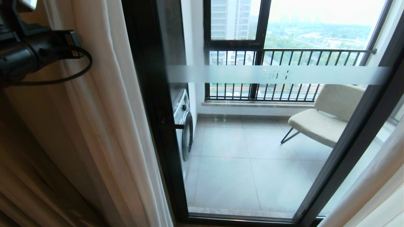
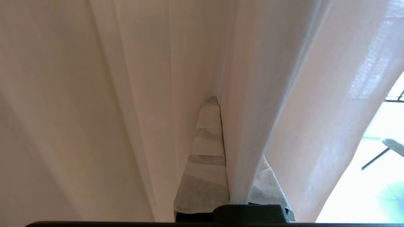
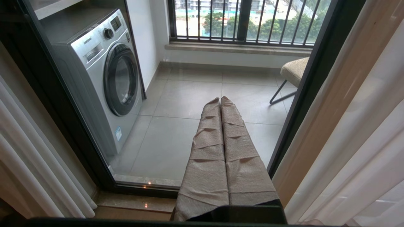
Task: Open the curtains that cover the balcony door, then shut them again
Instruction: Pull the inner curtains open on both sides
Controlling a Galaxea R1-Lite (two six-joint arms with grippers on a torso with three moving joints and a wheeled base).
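Note:
The curtains hang drawn apart: the left panel [image 1: 104, 126] in pale cream pleats with a white sheer edge, the right panel [image 1: 372, 189] at the lower right. Between them the balcony door [image 1: 151, 94] shows its black frame, bare glass and frosted band [image 1: 277, 74]. My left arm [image 1: 34, 53] reaches into the left panel from the upper left. In the left wrist view, my left gripper [image 2: 221, 104] is shut on a hemmed fold of the curtains [image 2: 243, 170], with one wrapped finger [image 2: 206, 151] on each side. My right gripper [image 3: 220, 100] is shut and empty, facing the glass low down.
Behind the glass, a silver washing machine [image 3: 104, 78] stands on the left of the tiled balcony. A beige chair [image 1: 325, 116] with thin black legs sits on the right. A black-framed window with a barred railing [image 1: 284, 60] closes the far side. A stone sill [image 3: 132, 201] runs under the door.

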